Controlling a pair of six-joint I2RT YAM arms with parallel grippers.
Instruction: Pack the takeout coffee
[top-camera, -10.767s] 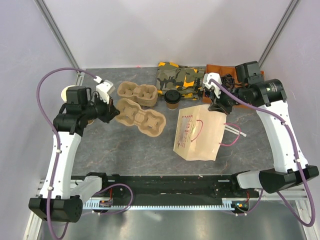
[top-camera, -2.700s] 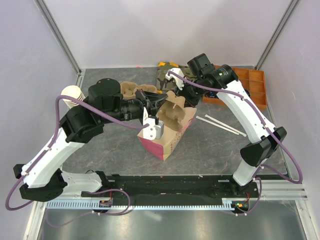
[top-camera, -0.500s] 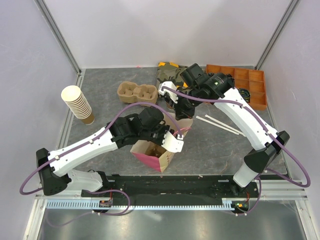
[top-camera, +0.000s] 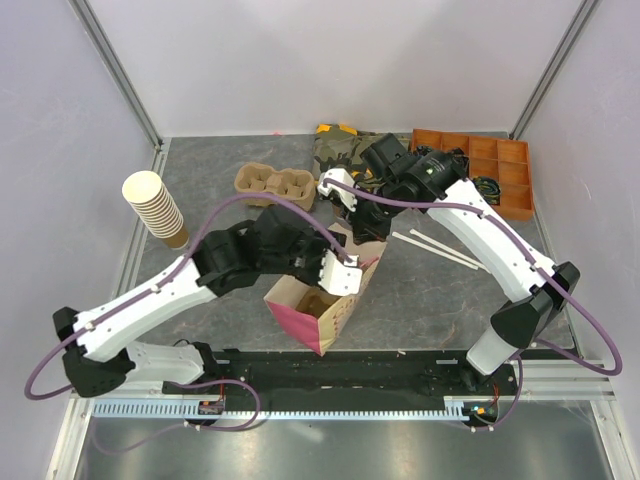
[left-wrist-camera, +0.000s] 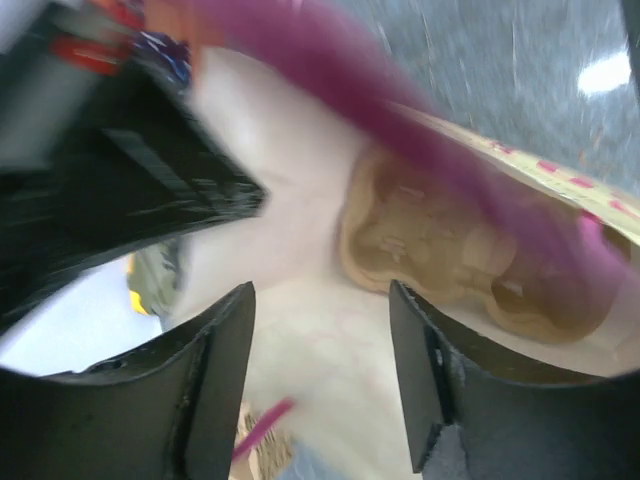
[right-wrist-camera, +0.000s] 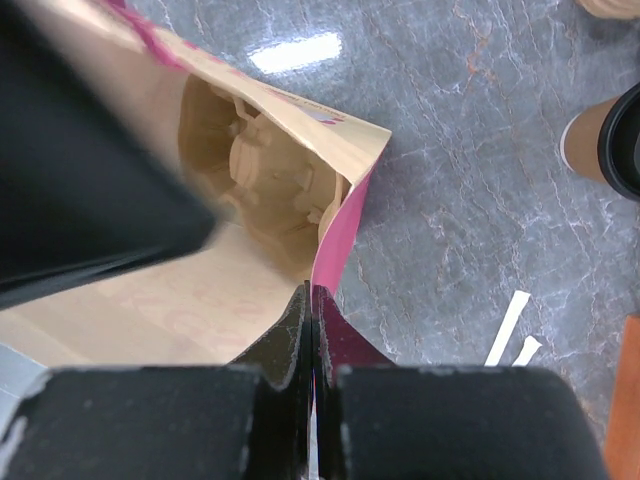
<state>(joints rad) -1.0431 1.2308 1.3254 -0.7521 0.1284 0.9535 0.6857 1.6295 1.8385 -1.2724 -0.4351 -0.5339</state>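
At ten o'clock on the counter stands a stack of lidless cups. A spare pulp carrier lies toward eleven, well apart from the work.

In the middle, the left tool hangs over the mouth of the paper bag. Its jaws are wide apart and nothing is between them. A second cup carrier lies in the bottom of the bag, so that part of the packing looks done.

At the bag's one o'clock corner, the right tool is closed tight on the pink edge and holds the mouth open.

The takeout coffee is not packed yet. In the right wrist view it shows at the three o'clock edge, upright on the counter with its black lid on, outside the bag and apart from it. The top view does not show it clearly, as the right arm covers that spot.

Two straws lie at three o'clock of the bag, and an orange tray sits at one o'clock.

What is left, as I judge it, is to lift the coffee and seat it in the carrier.
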